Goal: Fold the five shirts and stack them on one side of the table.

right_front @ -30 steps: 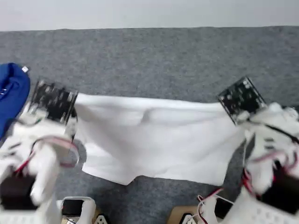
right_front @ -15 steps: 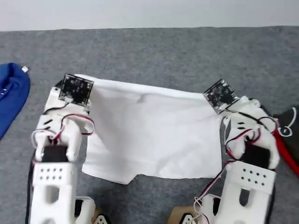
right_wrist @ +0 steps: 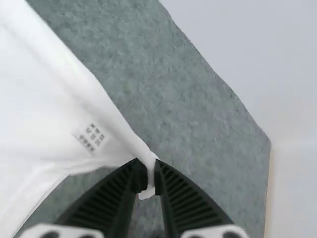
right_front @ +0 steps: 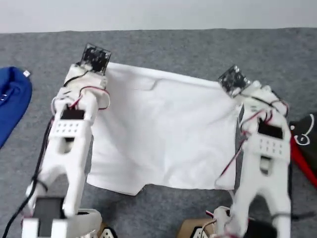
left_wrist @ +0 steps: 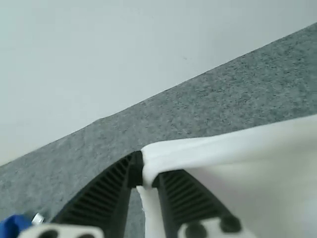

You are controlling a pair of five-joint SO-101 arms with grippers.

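Gripping far corners of white shirt (right_front: 163, 134): left pincer (left_wrist: 142, 168), right pincer (right_wrist: 147, 173).

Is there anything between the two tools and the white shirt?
Nothing visible. The left tool is shut on one far corner of the white shirt, and the right tool is shut on the other far corner.

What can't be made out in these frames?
Blue shirt: high view, cut off by the frame edge; folded or not, unclear.
Red and black thing: high view, cut off by the edge; unidentifiable.
White shirt side edges: high view, covered by the arms.
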